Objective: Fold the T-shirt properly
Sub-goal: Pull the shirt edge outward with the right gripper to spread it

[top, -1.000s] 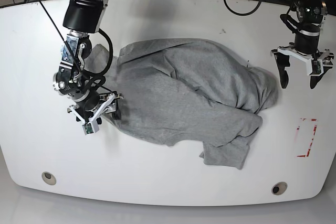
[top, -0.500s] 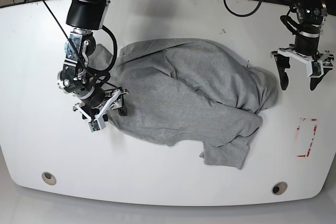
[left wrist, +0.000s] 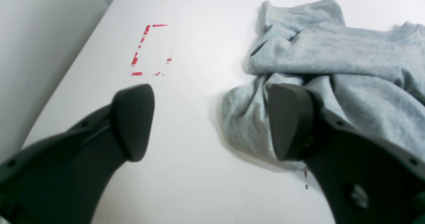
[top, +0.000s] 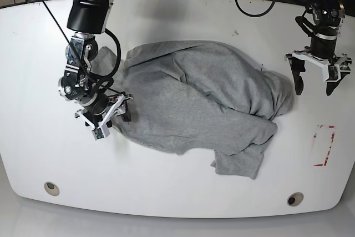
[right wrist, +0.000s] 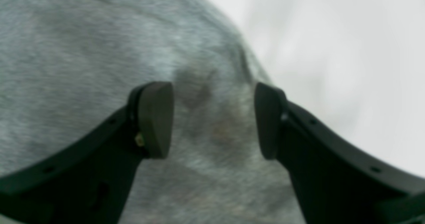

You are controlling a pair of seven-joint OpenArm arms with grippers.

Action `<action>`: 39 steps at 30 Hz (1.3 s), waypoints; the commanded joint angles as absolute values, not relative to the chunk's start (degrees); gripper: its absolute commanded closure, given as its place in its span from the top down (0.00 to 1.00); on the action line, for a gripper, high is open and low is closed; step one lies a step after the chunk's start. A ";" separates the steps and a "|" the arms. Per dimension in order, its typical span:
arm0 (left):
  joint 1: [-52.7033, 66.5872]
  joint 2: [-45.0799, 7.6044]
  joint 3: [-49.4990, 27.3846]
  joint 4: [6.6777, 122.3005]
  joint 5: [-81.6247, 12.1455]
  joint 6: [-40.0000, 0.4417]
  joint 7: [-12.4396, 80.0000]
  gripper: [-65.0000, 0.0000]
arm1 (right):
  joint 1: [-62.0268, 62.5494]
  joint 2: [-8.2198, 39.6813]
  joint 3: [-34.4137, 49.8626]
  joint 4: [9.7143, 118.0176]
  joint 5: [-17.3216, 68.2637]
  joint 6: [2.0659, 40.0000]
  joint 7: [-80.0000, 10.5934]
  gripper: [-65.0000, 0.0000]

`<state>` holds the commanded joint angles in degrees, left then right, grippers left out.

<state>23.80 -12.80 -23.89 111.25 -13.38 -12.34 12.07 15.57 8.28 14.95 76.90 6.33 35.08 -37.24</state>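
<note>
Grey heather T-shirt [top: 199, 101] is lying crumpled across the middle of the white tabletop [top: 166, 192], one sleeve flopping toward the front edge, nothing folded yet. No lettering showing.

Left side of base view: right gripper [top: 108, 116] is sitting at the shirt's left edge w/ jaws spread. Over the last sec it's been shuffling — nudged in toward the fabric, now pulling back a touch and re-angling. Right wrist view shows cloth filling the gap between the fingers [right wrist: 156, 117], but blurry; can't tell if they're touching it. Prob. lining up a pinch on that hem, grasp not closed.

Right side: left gripper [top: 315, 79] is hovering near the back-right corner, jaws wide apart, holding nothing, not moving vs. earlier frames. Shirt's bunched right end is just beside it. Red tape marks [top: 324, 145] near the right edge.
</note>
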 joint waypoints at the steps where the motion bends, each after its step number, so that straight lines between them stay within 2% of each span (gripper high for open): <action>1: 23.81 -12.83 -23.92 111.23 -13.41 -12.40 12.01 0.77 | 15.67 8.35 14.88 76.29 6.32 35.05 -37.03 0.57; 6: 23.77 -12.92 -24.20 111.15 -13.47 -12.44 12.09 0.78 | 16.50 8.53 14.56 72.67 6.20 34.97 -35.26 0.53; 8: 23.77 -13.01 -24.32 110.99 -13.64 -12.28 12.00 0.78 | 18.03 9.23 14.86 68.59 6.30 34.75 -32.94 0.40; 10: 23.70 -12.98 -24.34 110.98 -13.70 -12.26 11.97 0.77 | 18.36 9.33 14.90 67.37 6.22 34.69 -32.21 0.33; 14: 23.67 -12.91 -24.38 110.93 -13.78 -12.15 12.00 0.77 | 19.09 9.84 14.93 65.55 6.28 34.61 -31.12 0.23; 16: 23.70 -12.90 -24.40 110.96 -13.74 -12.19 11.97 0.77 | 19.54 10.23 14.99 64.66 6.34 34.61 -30.62 0.25; 20: 23.92 -12.82 -24.23 111.08 -13.64 -12.41 11.67 0.78 | 21.25 11.28 16.24 61.24 6.32 34.45 -28.40 0.38; 24: 24.13 -12.71 -24.08 111.12 -13.63 -12.45 11.65 0.78 | 21.51 11.60 17.31 60.29 6.28 34.29 -27.68 0.44; 39: 23.76 -12.55 -23.98 111.01 -13.67 -12.31 11.32 0.77 | 22.14 13.69 21.73 58.05 6.37 33.49 -26.32 0.48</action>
